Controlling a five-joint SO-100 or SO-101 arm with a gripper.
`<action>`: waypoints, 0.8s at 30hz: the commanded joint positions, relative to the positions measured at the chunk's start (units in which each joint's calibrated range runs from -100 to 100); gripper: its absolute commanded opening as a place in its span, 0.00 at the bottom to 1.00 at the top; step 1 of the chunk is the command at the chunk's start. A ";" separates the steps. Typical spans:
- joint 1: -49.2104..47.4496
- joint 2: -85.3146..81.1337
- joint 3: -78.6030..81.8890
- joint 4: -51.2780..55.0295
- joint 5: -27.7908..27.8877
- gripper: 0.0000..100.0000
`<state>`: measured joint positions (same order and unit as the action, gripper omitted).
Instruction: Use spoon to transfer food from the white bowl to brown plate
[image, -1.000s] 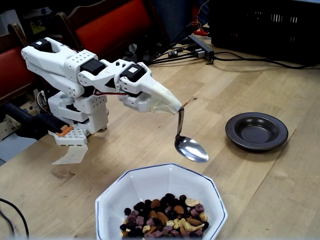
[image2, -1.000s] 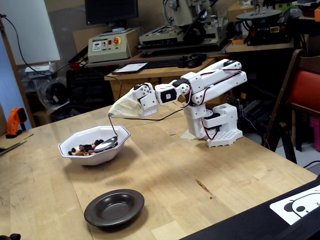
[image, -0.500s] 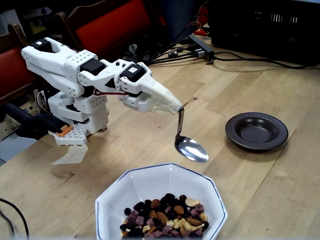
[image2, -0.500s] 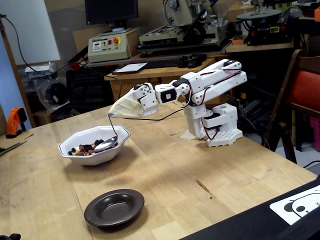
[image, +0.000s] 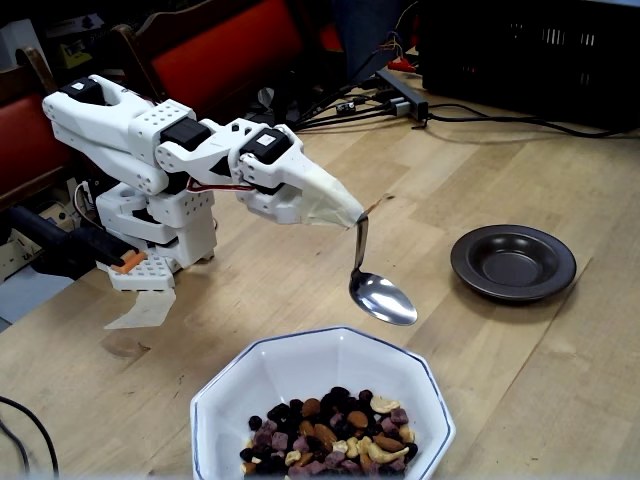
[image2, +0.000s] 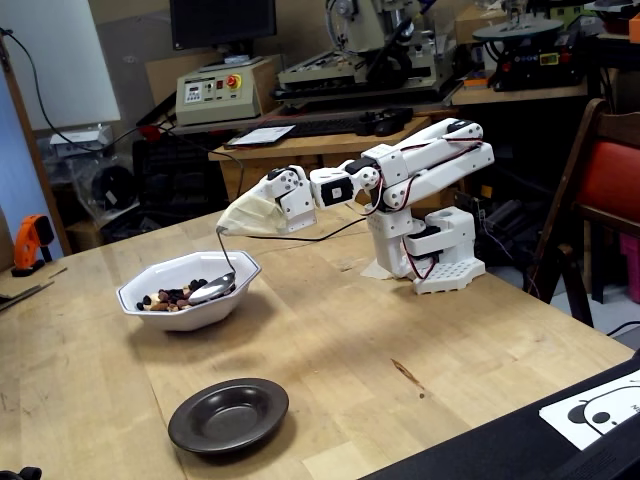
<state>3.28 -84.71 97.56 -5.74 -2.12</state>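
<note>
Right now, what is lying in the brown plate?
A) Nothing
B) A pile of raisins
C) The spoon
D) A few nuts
A: the brown plate shows only its bare glossy surface in both fixed views, while all the food sits in the white bowl.

One fixed cam sits close, just behind the white bowl, looking across it at my base. The other stands well back on the far side of the table, w/ the bowl at left. Both share bowl, my arm, brown plate.
</note>
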 joint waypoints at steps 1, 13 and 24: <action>0.27 -0.14 0.14 -0.03 0.10 0.02; 0.12 -0.91 0.14 -0.03 0.00 0.02; 0.12 0.03 -7.56 -0.03 0.15 0.02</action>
<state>3.28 -84.71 96.21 -5.74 -2.12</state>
